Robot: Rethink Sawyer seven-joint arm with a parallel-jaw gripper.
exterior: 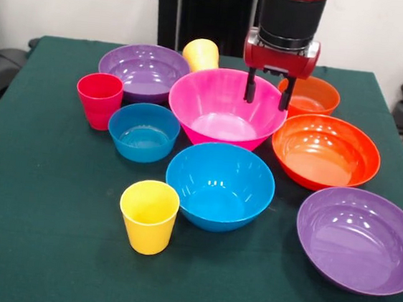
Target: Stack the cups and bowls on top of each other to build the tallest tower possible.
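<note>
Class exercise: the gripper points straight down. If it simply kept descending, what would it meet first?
Most likely the big pink bowl: the open gripper hangs over its far right rim. Depth is unclear from one view, so it might instead pass behind, nearer the small orange bowl.

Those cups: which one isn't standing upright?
The yellow cup at the back, between the purple bowl and the pink bowl, lies tipped over. The other yellow cup and the red cup stand upright.

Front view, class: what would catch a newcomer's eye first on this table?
The big pink bowl in the middle, with the open gripper hanging over its far rim. Around it sit separate bright bowls, nothing stacked, and a yellow cup stands alone at the near side.
</note>
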